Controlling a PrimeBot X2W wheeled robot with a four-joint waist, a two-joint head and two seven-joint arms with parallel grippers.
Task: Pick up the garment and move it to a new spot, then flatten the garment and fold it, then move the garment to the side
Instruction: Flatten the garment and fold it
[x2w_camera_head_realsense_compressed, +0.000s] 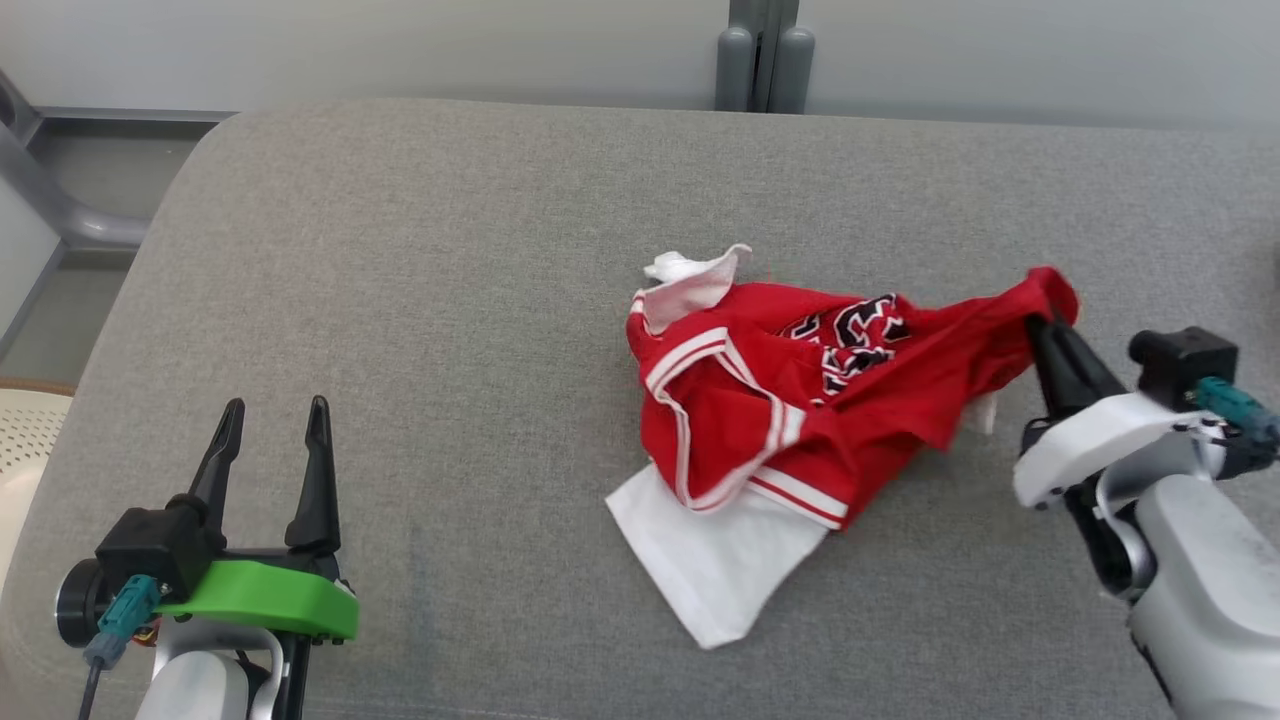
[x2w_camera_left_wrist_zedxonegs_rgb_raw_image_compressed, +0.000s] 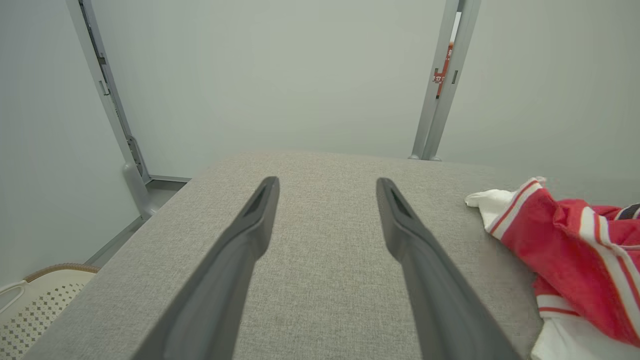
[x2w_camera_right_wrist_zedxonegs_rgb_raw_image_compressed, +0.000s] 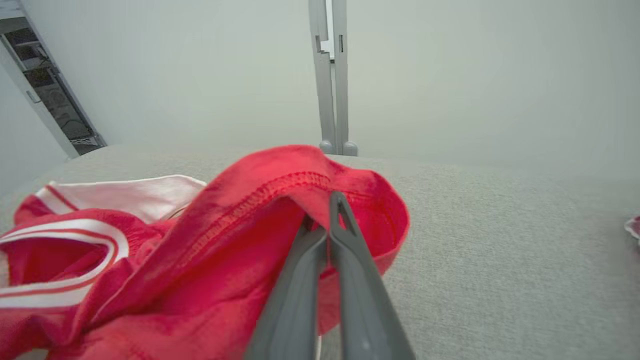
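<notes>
Garment (x2w_camera_head_realsense_compressed: 770, 400) edge pinched by right gripper (x2w_camera_head_realsense_compressed: 1040, 325), left gripper (x2w_camera_head_realsense_compressed: 277, 405) splayed

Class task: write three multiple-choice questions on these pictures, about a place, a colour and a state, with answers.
1. The right jaws grip the garment at: A its right end, B its left end, C its white corner.
2. The garment is mostly: A blue, B red, C green.
3. The left jaws are: A shut on cloth, B shut empty, C open and empty.
Answers: A, closed jaws pinch the red right hem; B, red with white trim; C, they stand apart over bare cushion.
</notes>
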